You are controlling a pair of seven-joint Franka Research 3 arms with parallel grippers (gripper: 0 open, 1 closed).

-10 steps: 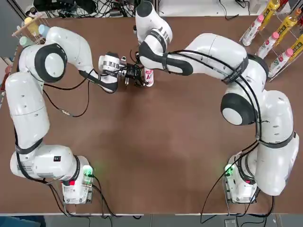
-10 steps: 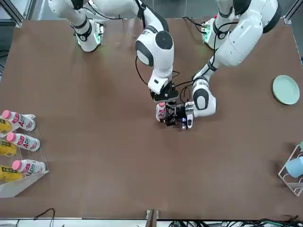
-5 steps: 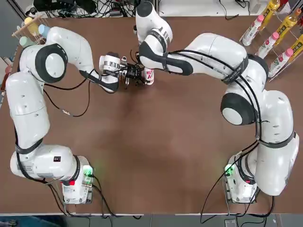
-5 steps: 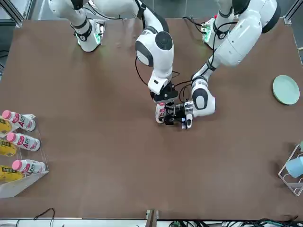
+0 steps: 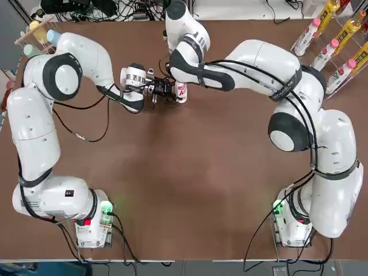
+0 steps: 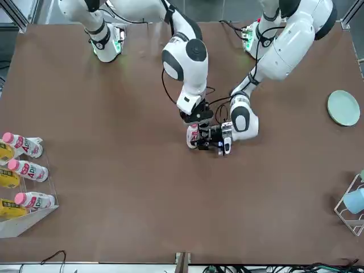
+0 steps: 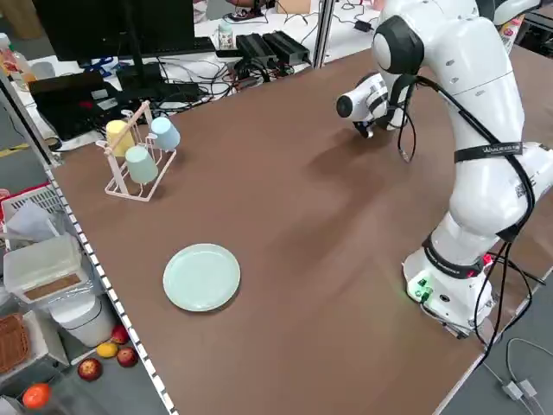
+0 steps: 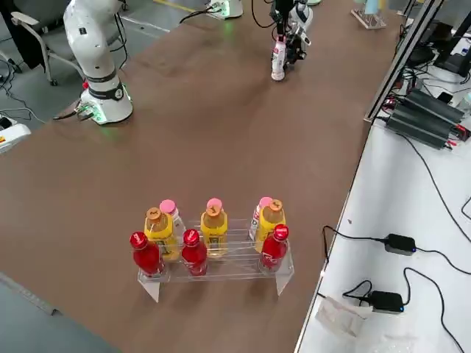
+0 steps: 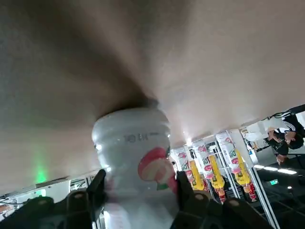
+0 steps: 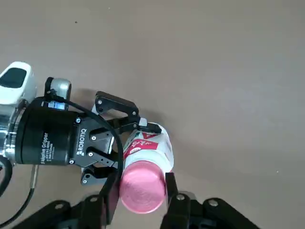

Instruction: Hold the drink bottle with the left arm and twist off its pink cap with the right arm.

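The table (image 5: pixel 190 172) is brown & wide, w/ both arms reaching to its far middle. The right arm (image 5: pixel 259 63) bends over from the robot's right and comes down from above; the left arm (image 5: pixel 86 57) reaches in sideways, low over the tabletop. A rack of bottles (image 8: pixel 213 243), yellow, red & pink-capped, sits at the table's right edge, well apart from the work. A pale green plate (image 7: pixel 202 276) lies on the left side, near a small cup rack (image 7: pixel 138 156).

The left gripper (image 10: pixel 125 139) has its black fingers narrowed onto the body of the drink bottle (image 10: pixel 150 145), one each side, holding it. The bottle stands upright on the table at far centre, red lettering showing.

The right gripper (image 10: pixel 139 191) sits over the bottle's top, fingers closed in on the pink cap (image 10: pixel 142 186), one on either side & touching it. Cap is on the neck; can't tell whether it's loosened.
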